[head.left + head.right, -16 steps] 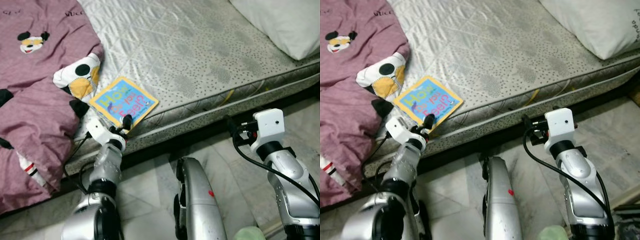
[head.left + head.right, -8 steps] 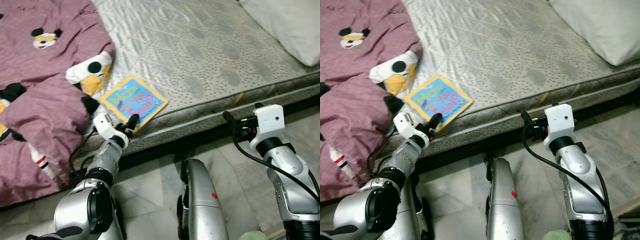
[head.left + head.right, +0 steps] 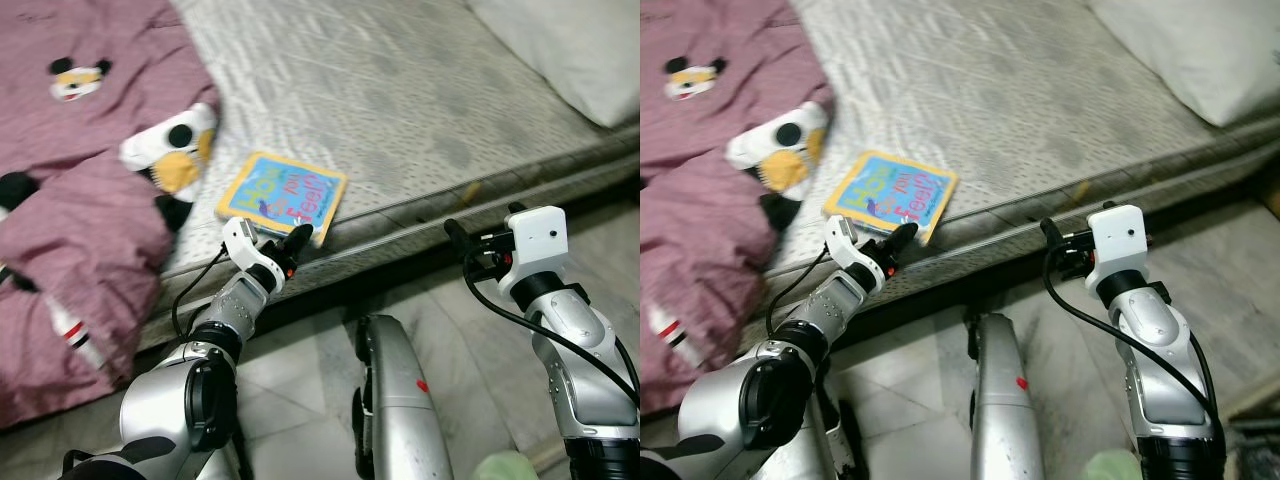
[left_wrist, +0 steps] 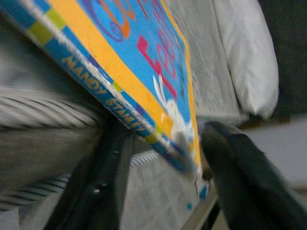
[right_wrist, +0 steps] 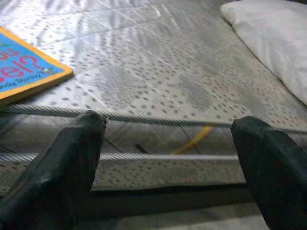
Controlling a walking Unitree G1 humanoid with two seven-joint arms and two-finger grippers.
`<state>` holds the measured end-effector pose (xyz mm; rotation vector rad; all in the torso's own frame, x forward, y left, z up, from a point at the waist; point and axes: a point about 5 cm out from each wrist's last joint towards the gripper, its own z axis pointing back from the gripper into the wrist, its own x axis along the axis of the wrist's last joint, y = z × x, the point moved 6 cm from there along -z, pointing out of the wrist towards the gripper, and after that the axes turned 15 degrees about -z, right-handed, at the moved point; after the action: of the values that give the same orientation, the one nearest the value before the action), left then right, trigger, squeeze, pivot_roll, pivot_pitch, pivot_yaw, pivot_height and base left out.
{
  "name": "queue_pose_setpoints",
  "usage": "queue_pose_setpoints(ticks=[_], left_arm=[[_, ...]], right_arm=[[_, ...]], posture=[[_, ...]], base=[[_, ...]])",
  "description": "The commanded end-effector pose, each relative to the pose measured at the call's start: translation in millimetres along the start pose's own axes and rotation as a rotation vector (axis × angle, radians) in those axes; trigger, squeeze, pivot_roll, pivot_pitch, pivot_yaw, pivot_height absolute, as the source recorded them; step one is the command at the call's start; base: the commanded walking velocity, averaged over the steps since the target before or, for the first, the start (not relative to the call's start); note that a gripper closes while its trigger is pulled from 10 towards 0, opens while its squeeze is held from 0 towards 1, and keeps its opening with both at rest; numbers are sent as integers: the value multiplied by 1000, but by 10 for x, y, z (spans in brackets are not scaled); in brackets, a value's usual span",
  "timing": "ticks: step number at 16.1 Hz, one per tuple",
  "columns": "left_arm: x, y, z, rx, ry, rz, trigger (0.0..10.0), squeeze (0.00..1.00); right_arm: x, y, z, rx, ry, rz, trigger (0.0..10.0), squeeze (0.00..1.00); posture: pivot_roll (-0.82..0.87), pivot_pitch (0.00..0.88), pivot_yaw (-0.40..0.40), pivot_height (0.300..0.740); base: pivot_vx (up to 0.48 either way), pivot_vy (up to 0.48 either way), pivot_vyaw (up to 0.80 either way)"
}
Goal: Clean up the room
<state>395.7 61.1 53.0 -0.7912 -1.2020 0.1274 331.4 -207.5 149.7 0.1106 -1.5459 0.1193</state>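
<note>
A picture book [image 3: 283, 192] at the mattress [image 3: 420, 110] front edge, its title smeared by motion blur. The pink blanket [image 3: 70, 190] runs off the frame's left edge; the white pillow [image 3: 570, 45] is cropped at the far right corner. In the left wrist view the book's near corner shows between soft-focus black fingers [image 4: 98, 177].

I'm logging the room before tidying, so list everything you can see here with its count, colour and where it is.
Book: one, blue cover with a yellow border, flat near the mattress edge, its corner between the left tool's fingers.
Blanket: one, mauve with cartoon mouse prints, heaped on the robot's left side of the bed.
Mattress: one, grey quilted with dots.
Pillow: one, white, at the mattress's far right corner.
Floor: pale marble tiles below the bed.
Left tool: black fingers, open around the book's corner at the mattress edge.
Right tool: black fingers, open, held before the mattress side, holding nothing.
</note>
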Motion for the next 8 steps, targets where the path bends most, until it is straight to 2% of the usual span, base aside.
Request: queue_pose_setpoints(ticks=[1, 4, 8], left_arm=[[-62, -119, -37, -51, 31, -12, 0, 0], [-31, -84, -38, -23, 7, 27, 0, 0], [-65, -9, 2, 2, 17, 10, 0, 0]], right_arm=[[-21, -1, 16, -1, 5, 3, 10000, 0], [-9, -1, 6, 0, 1, 4, 10000, 0], [-23, -5, 11, 0, 3, 7, 10000, 0]], posture=[[-343, 143, -57, 525], [-348, 139, -58, 525], [-343, 137, -59, 525]], base=[[0, 0, 0], [0, 0, 0], [0, 0, 0]])
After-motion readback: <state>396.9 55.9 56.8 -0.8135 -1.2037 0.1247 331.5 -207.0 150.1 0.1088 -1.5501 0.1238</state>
